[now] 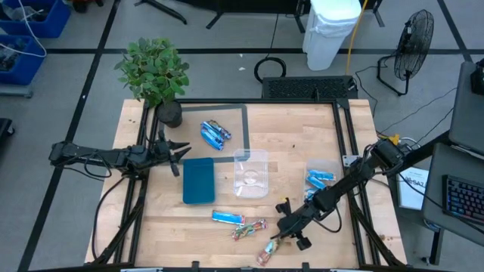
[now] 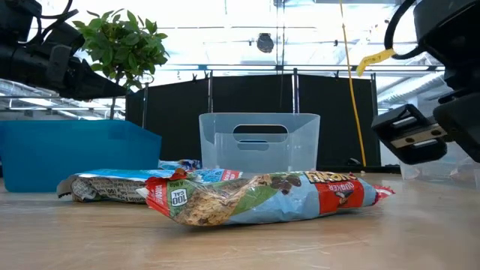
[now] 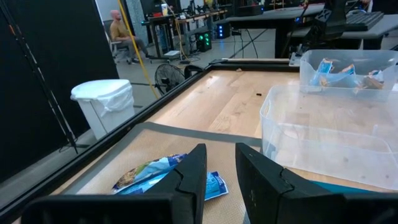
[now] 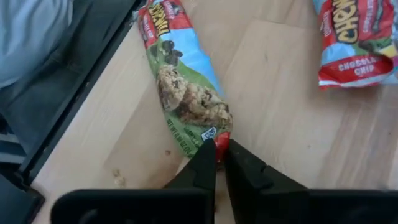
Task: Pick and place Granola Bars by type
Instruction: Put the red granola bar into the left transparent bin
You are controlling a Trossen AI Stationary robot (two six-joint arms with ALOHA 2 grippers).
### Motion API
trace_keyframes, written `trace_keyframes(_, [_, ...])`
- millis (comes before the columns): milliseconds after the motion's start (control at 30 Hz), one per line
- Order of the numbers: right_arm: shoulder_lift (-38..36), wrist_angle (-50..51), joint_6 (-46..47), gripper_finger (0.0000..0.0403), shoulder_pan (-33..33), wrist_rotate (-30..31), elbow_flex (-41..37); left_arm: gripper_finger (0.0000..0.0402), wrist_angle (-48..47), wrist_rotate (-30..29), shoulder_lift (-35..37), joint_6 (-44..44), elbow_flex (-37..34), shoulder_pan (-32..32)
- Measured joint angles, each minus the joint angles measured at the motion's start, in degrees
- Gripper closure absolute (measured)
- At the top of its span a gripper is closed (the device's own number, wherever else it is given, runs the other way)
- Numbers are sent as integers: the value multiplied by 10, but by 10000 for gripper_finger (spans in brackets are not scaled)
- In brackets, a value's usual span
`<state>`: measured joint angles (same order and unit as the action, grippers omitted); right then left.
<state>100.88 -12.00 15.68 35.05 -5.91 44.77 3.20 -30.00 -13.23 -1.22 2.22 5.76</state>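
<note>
Near the table's near edge lie three bars: a red/green granola bar (image 1: 268,251) (image 2: 262,199) (image 4: 186,87), a second red/green one (image 1: 249,227) (image 4: 357,43), and a light blue one (image 1: 226,217). Dark blue bars (image 1: 214,134) (image 3: 155,174) rest on a grey mat at the far side. Light blue bars (image 1: 319,179) sit in the right clear tub. My right gripper (image 1: 286,236) (image 4: 219,155) is at the nearest bar's end, fingers closed on it. My left gripper (image 1: 178,155) (image 3: 221,174) hovers open beside the teal tray (image 1: 198,180), touching nothing. My right gripper pinches the red end seam (image 4: 219,138) of the nearest red/green granola bar between its two fingertips (image 4: 205,160). The fingers lie along the bar's length, coming at that end from above at a slant. The bar lies flat on the table.
An empty clear tub (image 1: 251,172) (image 2: 259,142) stands mid-table next to the teal tray (image 2: 75,154). A potted plant (image 1: 155,72) stands at the far left corner. Black frame rails (image 1: 348,151) run along the table's sides. Bare wood lies between the tubs and the loose bars.
</note>
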Motion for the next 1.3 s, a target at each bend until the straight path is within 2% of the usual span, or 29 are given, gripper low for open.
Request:
trace_keyframes(300, [-22,12,-34,401,0,24,-2,309,0,0,0,0,0,0])
trace_keyframes(733, [-195,78,-115,403,0,164,-5,309,0,0,0,0,0,0])
trace_keyframes(967, [-270,44,-177,403,-3,265,-51,309,0,0,0,0,0,0])
trace_keyframes(1067, [-296,-2,-210,403,-14,303,-83,309,0,0,0,0,0,0])
trace_keyframes(1300, [-349,-92,-273,403,-74,314,-137,309,0,0,0,0,0,0])
